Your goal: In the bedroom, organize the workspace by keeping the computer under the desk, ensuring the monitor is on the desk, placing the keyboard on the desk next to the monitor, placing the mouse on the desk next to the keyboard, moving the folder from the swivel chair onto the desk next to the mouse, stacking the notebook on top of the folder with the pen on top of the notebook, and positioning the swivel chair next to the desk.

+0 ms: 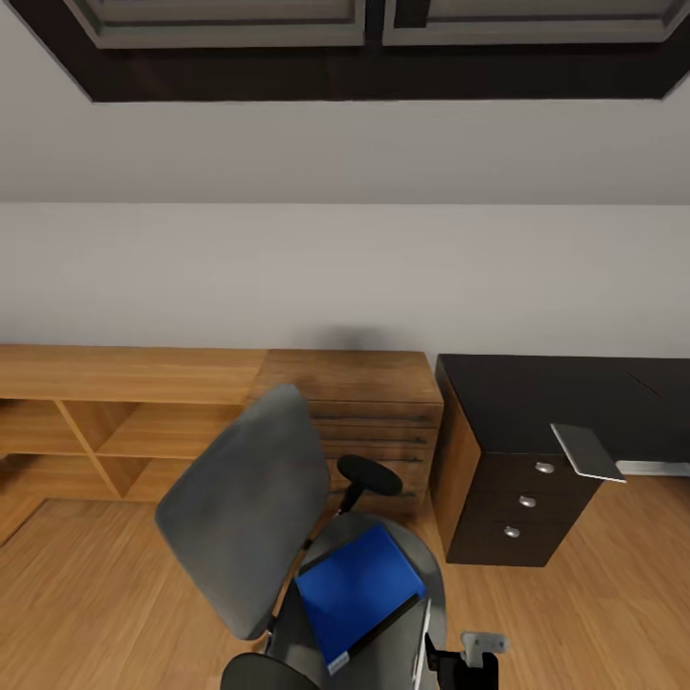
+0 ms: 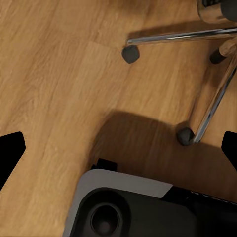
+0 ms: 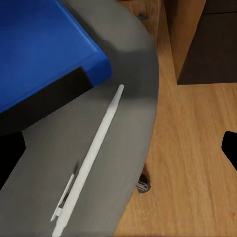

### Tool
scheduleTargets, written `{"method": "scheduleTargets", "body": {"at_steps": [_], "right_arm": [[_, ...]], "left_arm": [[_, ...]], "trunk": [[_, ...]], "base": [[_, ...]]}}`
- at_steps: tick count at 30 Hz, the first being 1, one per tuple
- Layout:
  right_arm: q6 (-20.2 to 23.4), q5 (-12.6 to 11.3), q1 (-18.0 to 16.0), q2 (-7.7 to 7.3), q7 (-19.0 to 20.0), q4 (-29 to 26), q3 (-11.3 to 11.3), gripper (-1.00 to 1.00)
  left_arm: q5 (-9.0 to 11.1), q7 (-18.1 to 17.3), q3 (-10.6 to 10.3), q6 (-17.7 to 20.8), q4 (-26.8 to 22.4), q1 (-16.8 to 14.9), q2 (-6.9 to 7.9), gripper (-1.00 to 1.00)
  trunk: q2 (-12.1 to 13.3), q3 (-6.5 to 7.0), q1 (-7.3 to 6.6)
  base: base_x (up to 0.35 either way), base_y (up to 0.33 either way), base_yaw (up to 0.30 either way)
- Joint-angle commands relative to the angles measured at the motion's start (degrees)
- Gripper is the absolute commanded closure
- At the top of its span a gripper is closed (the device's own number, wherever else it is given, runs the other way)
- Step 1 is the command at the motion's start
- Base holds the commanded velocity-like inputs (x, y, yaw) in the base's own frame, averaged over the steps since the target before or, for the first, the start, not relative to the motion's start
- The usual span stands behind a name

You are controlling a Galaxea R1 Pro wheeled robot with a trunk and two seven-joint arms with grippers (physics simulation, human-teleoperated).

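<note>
From the head view, you face the swivel chair with the folder flat on its seat at about 6 o'clock, the pen along the seat edge just right of it, and the desk at 3 o'clock. I judge the pen or folder is your next pickup; approach from above and keep clear of the armrest. The right gripper sits at the bottom edge; you cannot tell its opening here.

In the left wrist view, the left gripper is spread wide and empty over the wooden floor, by the chair's chrome base.

In the right wrist view, the right gripper is wide open, empty, above the pen. Centre on its shaft before closing.

No writing is readable.
</note>
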Motion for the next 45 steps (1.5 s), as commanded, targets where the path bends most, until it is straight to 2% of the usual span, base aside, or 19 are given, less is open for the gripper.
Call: {"method": "scheduleTargets", "body": {"at_steps": [1,45], "right_arm": [[-0.2,0.5,0.0,0.0,0.1,0.0,-0.5,-1.0],[0.2,0.4,0.0,0.01,0.0,0.0,-0.6,-1.0]], "left_arm": [[0.6,-0.3,-0.3,-0.2,0.1,0.0,0.01,-1.0],[0.7,-0.2,-0.3,-0.2,0.1,0.0,0.04,-1.0]], "trunk": [[0.0,-0.06,0.0],[0.0,-0.06,0.0]], "base": [[0.0,0.037,0.0],[0.0,0.003,0.0]]}}
